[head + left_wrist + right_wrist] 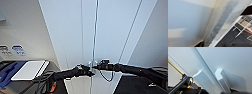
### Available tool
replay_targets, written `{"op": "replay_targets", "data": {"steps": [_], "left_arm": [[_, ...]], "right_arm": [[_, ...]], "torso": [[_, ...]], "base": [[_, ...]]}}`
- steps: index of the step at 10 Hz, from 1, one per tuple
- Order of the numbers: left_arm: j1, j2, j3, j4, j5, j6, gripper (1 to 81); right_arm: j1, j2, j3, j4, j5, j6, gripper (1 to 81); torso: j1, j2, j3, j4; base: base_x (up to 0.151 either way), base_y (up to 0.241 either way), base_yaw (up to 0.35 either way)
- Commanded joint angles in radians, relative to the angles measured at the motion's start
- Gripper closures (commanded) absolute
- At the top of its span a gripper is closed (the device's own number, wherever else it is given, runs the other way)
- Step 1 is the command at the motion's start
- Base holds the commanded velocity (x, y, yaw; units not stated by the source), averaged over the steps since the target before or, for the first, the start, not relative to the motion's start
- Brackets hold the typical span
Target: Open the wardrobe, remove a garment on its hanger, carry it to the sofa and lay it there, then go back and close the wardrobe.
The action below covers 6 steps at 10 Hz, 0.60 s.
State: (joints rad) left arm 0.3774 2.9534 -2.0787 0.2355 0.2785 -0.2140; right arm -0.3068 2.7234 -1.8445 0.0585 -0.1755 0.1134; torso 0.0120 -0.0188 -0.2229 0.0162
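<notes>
The wardrobe [75, 32] stands right in front of me, tall and white, its two doors meeting at a thin seam down the middle. Both dark arms reach in to that seam at handle height. My left gripper [89, 71] sits just left of the seam, and my right gripper [96, 66] just right of it. The two small white handles [91, 62] lie between them. In the right wrist view the handles [201, 79] [222, 78] stand out from the doors on either side of the seam. The left wrist view looks along a white door face [188, 21].
To my left a low surface carries a flat white board [28, 70] and a blue thing [8, 72]. Two small labels [18, 49] are on the pale wall behind. White chair legs [241, 30] stand on the dark floor beside the wardrobe.
</notes>
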Motion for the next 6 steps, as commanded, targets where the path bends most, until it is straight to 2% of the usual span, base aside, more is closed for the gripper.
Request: {"op": "replay_targets", "data": {"steps": [1,6], "left_arm": [[-0.142,0.049,0.215,-0.036,-0.078,-0.005,1.0],[-0.134,-0.068,0.38,-0.036,-0.079,-0.013,1.0]], "right_arm": [[0.131,0.041,0.137,0.046,-0.05,0.012,1.0],[0.091,-0.002,0.209,0.044,-0.03,0.011,1.0]], "torso": [[0.0,0.0,0.0,0.0],[0.001,0.0,0.0,0.0]], "base": [[0.0,0.0,0.0],[0.0,0.0,0.0]]}}
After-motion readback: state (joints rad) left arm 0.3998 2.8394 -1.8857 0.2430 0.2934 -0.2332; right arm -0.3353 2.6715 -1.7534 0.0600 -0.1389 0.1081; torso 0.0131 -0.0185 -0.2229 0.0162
